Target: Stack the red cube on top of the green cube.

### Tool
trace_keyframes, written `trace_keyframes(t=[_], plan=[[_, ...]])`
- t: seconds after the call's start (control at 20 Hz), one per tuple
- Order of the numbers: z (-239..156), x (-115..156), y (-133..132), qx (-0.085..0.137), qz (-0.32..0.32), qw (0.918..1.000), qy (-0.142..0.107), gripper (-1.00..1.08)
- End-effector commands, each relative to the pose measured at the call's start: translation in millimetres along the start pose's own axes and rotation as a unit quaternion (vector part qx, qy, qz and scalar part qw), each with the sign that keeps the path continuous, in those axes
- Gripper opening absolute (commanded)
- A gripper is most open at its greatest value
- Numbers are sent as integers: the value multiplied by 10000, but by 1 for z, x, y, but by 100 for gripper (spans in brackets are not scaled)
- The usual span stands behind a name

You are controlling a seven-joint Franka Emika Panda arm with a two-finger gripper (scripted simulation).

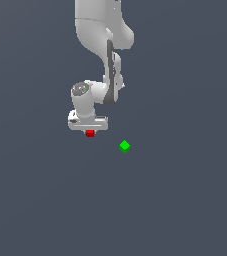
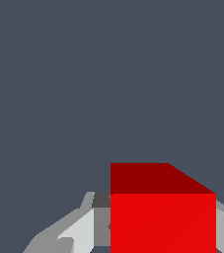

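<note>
The red cube [image 1: 90, 133] shows just below the white gripper [image 1: 88, 127] in the exterior view, half hidden under the hand. In the wrist view the red cube [image 2: 163, 217] fills the space between the two grey fingers [image 2: 81, 232], which lie against both its sides; the gripper [image 2: 163, 236] is shut on it. The green cube [image 1: 124, 146] sits corner-on as a diamond on the grey floor, to the exterior view's right of the gripper and slightly nearer the lower edge, apart from it. The green cube is out of the wrist view.
The white arm [image 1: 102, 30] comes down from the top of the exterior view. The plain dark grey floor [image 1: 185, 200] surrounds both cubes; nothing else shows on it.
</note>
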State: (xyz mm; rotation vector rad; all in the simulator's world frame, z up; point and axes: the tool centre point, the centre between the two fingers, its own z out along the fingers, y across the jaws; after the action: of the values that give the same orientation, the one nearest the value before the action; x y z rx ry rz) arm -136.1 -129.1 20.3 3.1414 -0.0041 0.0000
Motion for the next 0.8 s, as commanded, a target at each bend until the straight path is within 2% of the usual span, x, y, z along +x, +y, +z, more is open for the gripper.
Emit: trace_keyframes(t=[0.0,0.4,0.75], plan=[[0,0,0,0,-4,10000,0,-100],[-15,0,-1,0,-4,10000,0,-100],[-53,-1,-1,0,-4,10000,0,-100]])
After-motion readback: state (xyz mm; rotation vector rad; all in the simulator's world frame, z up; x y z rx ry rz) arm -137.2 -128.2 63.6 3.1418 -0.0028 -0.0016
